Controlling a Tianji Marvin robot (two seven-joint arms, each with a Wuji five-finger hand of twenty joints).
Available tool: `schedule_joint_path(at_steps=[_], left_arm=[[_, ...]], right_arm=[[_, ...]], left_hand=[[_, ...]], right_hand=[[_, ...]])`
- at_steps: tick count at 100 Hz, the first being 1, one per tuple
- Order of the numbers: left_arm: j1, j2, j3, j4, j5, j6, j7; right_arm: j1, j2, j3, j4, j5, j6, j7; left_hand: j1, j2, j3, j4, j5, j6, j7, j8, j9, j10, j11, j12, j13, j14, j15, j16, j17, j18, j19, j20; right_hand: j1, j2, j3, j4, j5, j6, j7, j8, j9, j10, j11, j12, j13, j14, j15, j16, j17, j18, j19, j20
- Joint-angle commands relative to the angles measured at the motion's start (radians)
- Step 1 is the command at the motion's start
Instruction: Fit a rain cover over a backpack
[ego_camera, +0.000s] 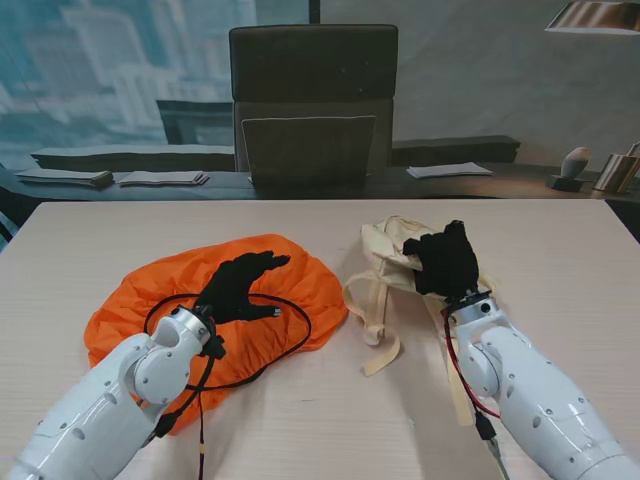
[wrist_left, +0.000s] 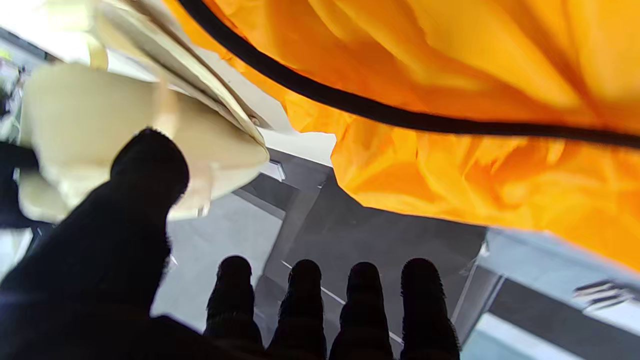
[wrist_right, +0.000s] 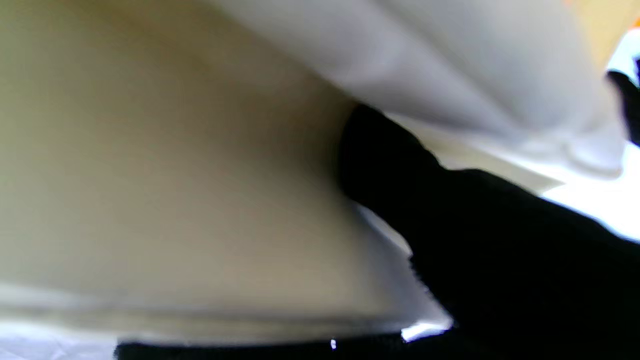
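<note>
The orange rain cover (ego_camera: 310, 285) lies crumpled on the left half of the table, its black elastic cord (ego_camera: 300, 340) looping along the edge nearer to me. My left hand (ego_camera: 240, 288) hovers open over the cover's middle with its fingers spread. In the left wrist view the cover (wrist_left: 500, 75) and cord (wrist_left: 400, 117) fill the upper right of the frame beyond straight fingertips (wrist_left: 300, 310) that hold nothing. The cream backpack (ego_camera: 390, 245) is held up off the table to the right, its straps (ego_camera: 372, 325) trailing toward me. My right hand (ego_camera: 447, 262) is shut on its fabric. The thumb (wrist_right: 390, 170) presses into cream cloth (wrist_right: 175, 175).
The pale wooden table (ego_camera: 300, 430) stretches wide around both items. A dark chair (ego_camera: 312, 100) stands at the far edge, behind it a low counter with papers (ego_camera: 450, 170). A red and black cable (ego_camera: 465, 385) runs along my right forearm.
</note>
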Motion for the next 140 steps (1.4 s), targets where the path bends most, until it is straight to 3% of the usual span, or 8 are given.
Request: schedule_joint_path(at_steps=[1,26,63,84,97,108,114,140], left_arm=[[-0.030,0.006,-0.006,-0.032,-0.036,0.004,-0.043],[-0.163,-0.017,0.096,0.059,-0.084,0.014,-0.025],[-0.374,-0.070,0.355,0.243,-0.281,-0.048,-0.124],[-0.430,-0.123,0.412,0.322,-0.369,-0.066,-0.090],[-0.452,-0.165,0.420,0.355,-0.481,-0.067,-0.087],[-0.461,-0.188,0.415,0.373,-0.543,-0.061,-0.084],[-0.460,-0.186,0.407,0.370,-0.553,-0.047,-0.092],[-0.404,-0.213,0.292,0.320,-0.723,0.060,-0.046]], right_arm=[[-0.008,0.009,0.007,-0.054,-0.024,-0.019,0.024],[-0.112,0.013,0.097,-0.228,-0.037,-0.157,0.110],[-0.127,-0.003,0.075,-0.304,0.000,-0.160,0.141],[-0.139,-0.017,0.068,-0.337,0.058,-0.185,0.195],[-0.143,-0.010,0.075,-0.347,0.053,-0.200,0.237],[-0.145,-0.003,0.094,-0.329,0.031,-0.211,0.224],[-0.151,-0.002,0.121,-0.320,0.036,-0.249,0.226],[-0.183,-0.018,0.258,-0.265,0.107,-0.417,0.214]], left_hand=[[-0.034,-0.067,0.039,-0.054,-0.041,0.047,-0.141,-0.069,-0.068,-0.009,-0.096,-0.032,-0.033,-0.025,-0.064,-0.032,-0.009,-0.053,-0.005,-0.006],[-0.125,-0.154,0.108,-0.111,-0.058,0.171,-0.220,-0.103,-0.113,0.043,-0.184,-0.003,-0.064,-0.025,-0.158,-0.021,-0.002,-0.079,-0.120,-0.061],[-0.188,-0.187,0.155,-0.139,-0.058,0.146,-0.197,-0.051,-0.108,0.018,-0.160,0.045,-0.074,-0.034,-0.196,-0.017,0.000,-0.040,-0.288,-0.136],[-0.019,-0.060,0.041,-0.058,-0.031,-0.065,0.316,0.272,0.130,-0.103,0.193,0.222,0.070,-0.027,0.009,0.069,-0.014,0.027,-0.186,-0.084],[0.181,0.127,-0.104,-0.057,0.321,-0.311,0.698,0.334,0.442,-0.133,0.302,0.227,0.265,-0.023,0.113,0.103,-0.014,0.032,-0.095,-0.045],[0.323,0.270,-0.289,-0.058,0.452,-0.317,0.783,0.511,0.656,-0.129,0.297,0.340,0.419,-0.021,0.192,0.130,0.036,0.050,0.009,0.008],[0.380,0.320,-0.360,-0.054,0.413,-0.271,0.789,0.611,0.679,-0.114,0.310,0.368,0.460,-0.026,0.228,0.149,0.066,0.052,0.070,0.038],[0.575,0.421,-0.524,-0.033,0.278,-0.095,0.910,0.753,0.677,-0.079,0.442,0.580,0.499,0.053,0.398,0.243,0.197,-0.100,0.241,0.117]], right_hand=[[0.058,0.003,0.109,-0.025,0.063,-0.076,0.060,0.048,0.040,0.033,-0.005,0.019,0.036,0.009,0.023,0.012,-0.011,0.021,0.009,0.009],[0.055,0.009,0.103,-0.025,0.056,-0.071,0.051,0.062,0.036,0.031,-0.005,0.026,0.031,0.002,0.033,0.021,-0.020,0.012,0.003,0.006],[0.047,-0.014,0.118,-0.035,0.059,-0.058,0.048,0.060,0.054,0.038,-0.010,0.026,0.052,0.006,0.032,0.023,-0.002,0.011,0.013,0.009],[0.043,0.019,0.103,-0.029,0.044,-0.055,0.046,0.061,0.036,0.032,-0.008,0.033,0.033,-0.004,0.035,0.030,-0.011,0.013,0.012,0.009],[0.030,0.092,0.037,-0.009,-0.002,-0.077,0.025,0.068,-0.007,0.001,-0.009,0.019,-0.008,-0.035,0.012,0.031,-0.011,-0.007,0.013,0.009],[-0.135,0.098,-0.085,-0.046,-0.214,-0.015,-0.112,0.053,-0.214,-0.021,-0.057,-0.024,-0.173,-0.066,-0.131,0.026,-0.096,-0.042,-0.022,-0.005],[-0.286,0.157,-0.110,0.118,-0.345,0.075,-0.304,0.144,-0.397,-0.017,-0.080,-0.078,-0.335,-0.073,-0.210,0.015,-0.186,-0.072,-0.052,-0.023],[-0.565,0.190,-0.196,0.092,-0.868,0.163,-0.340,-0.096,-0.866,-0.041,-0.160,-0.199,-0.675,-0.130,-0.425,-0.061,-0.400,-0.128,-0.221,-0.052]])
